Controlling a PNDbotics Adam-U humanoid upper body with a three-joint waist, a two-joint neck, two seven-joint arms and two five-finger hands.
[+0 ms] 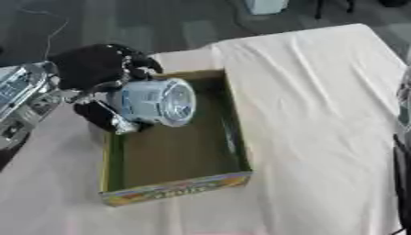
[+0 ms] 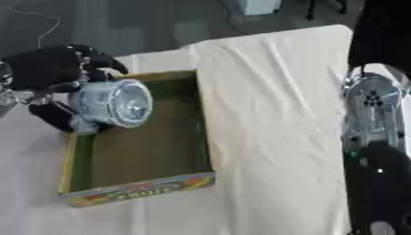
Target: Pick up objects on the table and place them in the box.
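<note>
My left hand (image 1: 98,69) comes in from the left, its black fingers curled round a pale blue-and-white round container (image 1: 154,102) with a clear lid. The container lies on its side, lid facing right, held above the upper left corner of the box (image 1: 233,137). That box is an open cardboard tray with a dark green inside and a colourful printed front wall (image 1: 176,188), and nothing shows inside it. Of my right arm (image 2: 373,114) only silver and black links show along the right edge; its hand is out of sight.
A cream cloth (image 1: 321,114) covers the table, running wide to the right of the box. Grey floor lies beyond the far edge. A pale bin (image 1: 265,5) stands on the floor at the top.
</note>
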